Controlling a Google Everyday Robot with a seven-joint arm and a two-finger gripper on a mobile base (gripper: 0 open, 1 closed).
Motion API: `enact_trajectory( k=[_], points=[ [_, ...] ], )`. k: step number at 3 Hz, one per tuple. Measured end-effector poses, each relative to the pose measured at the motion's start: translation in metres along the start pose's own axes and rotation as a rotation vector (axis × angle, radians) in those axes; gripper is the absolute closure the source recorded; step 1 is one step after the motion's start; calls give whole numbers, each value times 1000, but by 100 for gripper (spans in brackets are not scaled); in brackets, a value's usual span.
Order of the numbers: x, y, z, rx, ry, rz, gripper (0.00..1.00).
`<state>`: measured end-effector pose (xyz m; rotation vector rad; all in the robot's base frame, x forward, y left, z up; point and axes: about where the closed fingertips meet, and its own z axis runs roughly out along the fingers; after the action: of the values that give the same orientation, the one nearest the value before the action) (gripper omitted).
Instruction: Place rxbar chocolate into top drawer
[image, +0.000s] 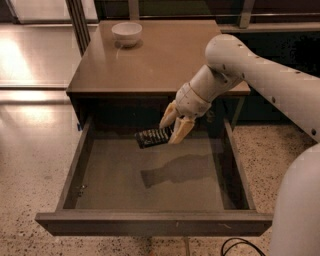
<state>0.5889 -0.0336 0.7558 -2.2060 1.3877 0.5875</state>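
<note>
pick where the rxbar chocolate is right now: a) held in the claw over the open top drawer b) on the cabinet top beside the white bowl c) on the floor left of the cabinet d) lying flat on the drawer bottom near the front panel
a: the rxbar chocolate is gripped at its right end by the claw and hangs above the rear of the open top drawer, clear of the drawer bottom.

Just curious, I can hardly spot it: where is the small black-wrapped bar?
The black-wrapped rxbar chocolate hangs in the yellow-fingered gripper, above the rear middle of the open grey-brown top drawer.
</note>
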Motion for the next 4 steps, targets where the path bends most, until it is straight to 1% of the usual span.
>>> enact_trajectory(
  k=[1, 2, 3, 4],
  points=[
    [2, 3, 5, 3, -7, -1, 100],
    [22, 16, 26, 23, 23, 20, 100],
    [68, 34, 70, 72, 72, 97, 100],
    [94, 38, 97, 111, 80, 146, 100]
  ],
)
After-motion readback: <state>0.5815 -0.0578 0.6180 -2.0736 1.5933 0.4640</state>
